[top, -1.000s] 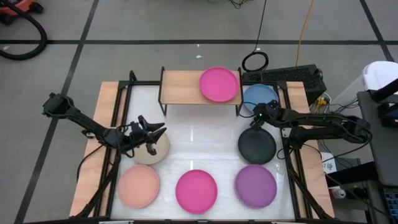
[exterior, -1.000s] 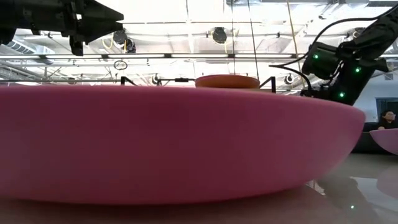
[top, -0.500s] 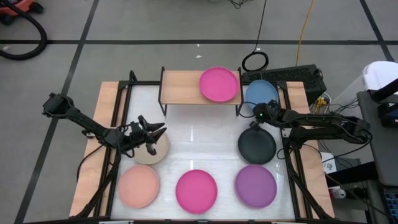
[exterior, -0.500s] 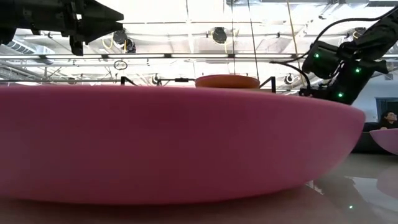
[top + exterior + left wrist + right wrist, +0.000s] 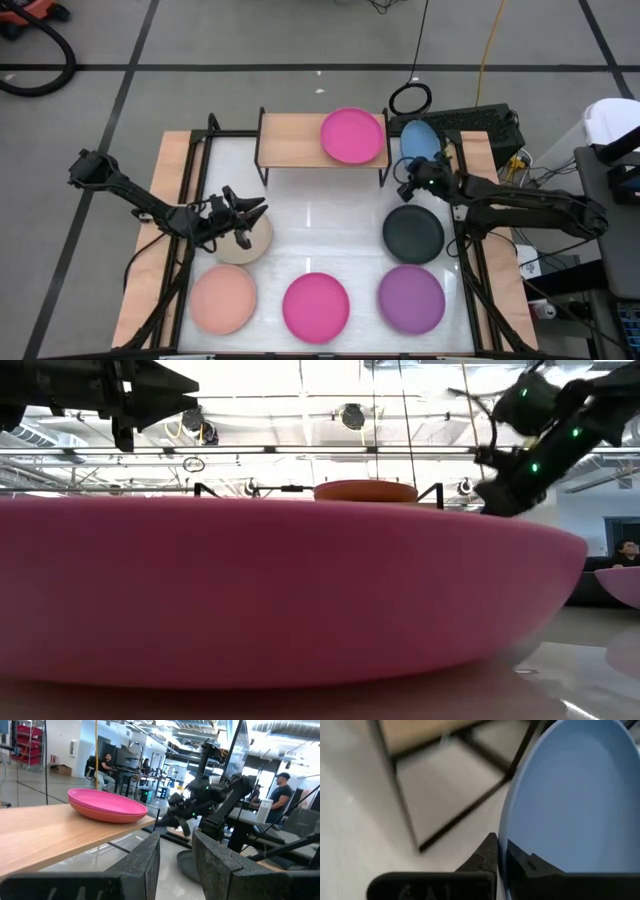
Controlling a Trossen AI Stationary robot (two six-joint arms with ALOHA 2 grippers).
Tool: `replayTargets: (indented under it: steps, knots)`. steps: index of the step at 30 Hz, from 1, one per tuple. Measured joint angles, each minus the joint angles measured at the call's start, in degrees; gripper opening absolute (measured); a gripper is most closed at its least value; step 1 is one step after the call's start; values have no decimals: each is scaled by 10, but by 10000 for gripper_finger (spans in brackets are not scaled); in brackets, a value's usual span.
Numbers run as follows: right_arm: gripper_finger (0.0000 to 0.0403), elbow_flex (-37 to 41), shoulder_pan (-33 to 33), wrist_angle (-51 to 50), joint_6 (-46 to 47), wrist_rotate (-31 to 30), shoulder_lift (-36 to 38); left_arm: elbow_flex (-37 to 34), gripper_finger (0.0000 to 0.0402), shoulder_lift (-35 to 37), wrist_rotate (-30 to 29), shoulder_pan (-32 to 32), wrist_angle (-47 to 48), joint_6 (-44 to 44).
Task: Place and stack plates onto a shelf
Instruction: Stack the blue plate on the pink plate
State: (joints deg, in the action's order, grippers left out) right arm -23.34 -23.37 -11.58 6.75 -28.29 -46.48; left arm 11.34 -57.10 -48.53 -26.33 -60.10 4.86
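Note:
The light-wood shelf (image 5: 295, 140) stands at the table's far edge. On its right half lies a magenta plate (image 5: 352, 135), with a redder plate beneath it in the left wrist view (image 5: 107, 815). My right gripper (image 5: 410, 183) is shut on the blue plate (image 5: 420, 140), right of the shelf. My left gripper (image 5: 250, 222) is open above the beige plate (image 5: 245, 245). Black (image 5: 413, 232), purple (image 5: 411, 298), magenta (image 5: 316, 307) and peach (image 5: 223, 298) plates lie flat on the table. My right gripper pinches the blue plate's rim (image 5: 506, 840) between its two fingers, one finger on the plate's hollow face and one on its underside. The fingers come at it from the table's near side. The plate is tilted, its gripped edge raised; whether its far edge is clear, I cannot tell.
A black cable ring (image 5: 410, 98) and a dark keyboard (image 5: 470, 122) lie beyond the table's far right corner. The shelf's black legs (image 5: 405, 815) stand close to the blue plate. The shelf's left half is bare wood. In the low view, the near magenta plate (image 5: 300, 590) fills the foreground.
My right gripper has gone up and a little toward the table's far edge with the blue plate. The plate lay flat on the table a second ago and is now tipped up at the gripped edge.

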Motion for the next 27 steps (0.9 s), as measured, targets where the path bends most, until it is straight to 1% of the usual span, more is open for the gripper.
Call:
replayTargets:
  steps: [3, 5, 8, 11, 16, 21, 27]
  knots:
    - [1, -21, 17, -1, -7, -30, 25, 0, 118, 0, 0, 0, 0, 17]
    - [1, -44, 27, 3, -16, -33, 32, 0, 118, 0, 0, 0, 0, 17]
    - [1, -93, 43, 6, -29, -31, 27, 0, 118, 0, 0, 1, 0, 17]
    - [0, -151, 59, 6, -44, -30, 5, 0, 118, 0, 0, 9, 0, 17]
    - [0, -250, 90, 6, -88, -31, -69, 0, 118, 0, 0, 22, 0, 19]
    - [0, -339, 118, 7, -152, -30, -177, 0, 118, 0, 0, 26, 0, 19]
    - [0, -407, 138, -7, -244, -30, -308, 0, 118, 0, 0, 26, 0, 19]
